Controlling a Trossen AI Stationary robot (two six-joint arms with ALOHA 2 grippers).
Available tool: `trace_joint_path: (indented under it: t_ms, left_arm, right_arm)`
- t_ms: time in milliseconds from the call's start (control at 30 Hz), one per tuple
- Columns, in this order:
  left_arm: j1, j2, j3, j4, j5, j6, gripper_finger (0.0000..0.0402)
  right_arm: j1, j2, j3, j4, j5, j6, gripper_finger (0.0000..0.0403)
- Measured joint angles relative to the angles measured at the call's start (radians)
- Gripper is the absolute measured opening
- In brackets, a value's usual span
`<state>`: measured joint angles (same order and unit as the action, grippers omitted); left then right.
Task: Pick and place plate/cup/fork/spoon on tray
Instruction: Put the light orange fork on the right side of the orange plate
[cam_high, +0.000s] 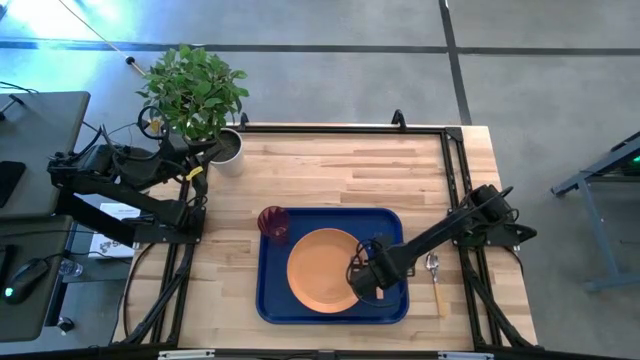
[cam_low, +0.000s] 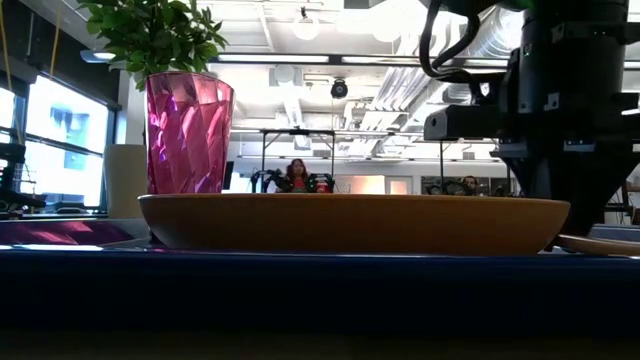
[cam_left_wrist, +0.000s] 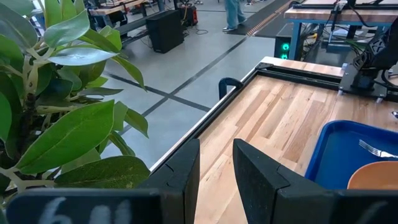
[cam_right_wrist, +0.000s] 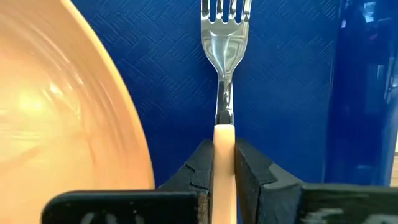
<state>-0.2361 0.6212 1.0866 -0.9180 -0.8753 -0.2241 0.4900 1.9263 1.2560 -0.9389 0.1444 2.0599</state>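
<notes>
The blue tray lies on the table's near middle. The orange plate lies on it, and the dark red cup stands upright in its far left corner. My right gripper is low over the tray, just right of the plate, and is shut on the fork. The fork's tines point out over the tray's floor. The spoon lies on the table beside the tray's right rim. My left gripper is open and empty at the table's far left corner, by the plant. My right gripper pinches the fork's tan handle between its two fingers, close to where the handle meets the metal neck. The neck and tines stick out beyond the fingertips over the tray floor beside the plate. I cannot tell whether the fork rests on the tray.
A potted plant in a pale pot stands at the table's far left corner next to my left arm. A black rail runs along the table's far edge and sides. Bare wood lies beyond the tray's far rim.
</notes>
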Motion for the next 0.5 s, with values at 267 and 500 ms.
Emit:
trace_joint_path:
  t_ms: [267,500]
  left_arm:
    - [0.000,0.000,0.000,0.000,-0.001,0.000,0.0087]
    - [0.000,0.000,0.000,0.000,-0.001,0.000,0.0087]
  right_arm:
    - [0.000,0.000,0.000,0.010,-0.007,0.001,0.0021]
    - [0.000,0.010,0.000,0.019,-0.043,0.006,0.0024]
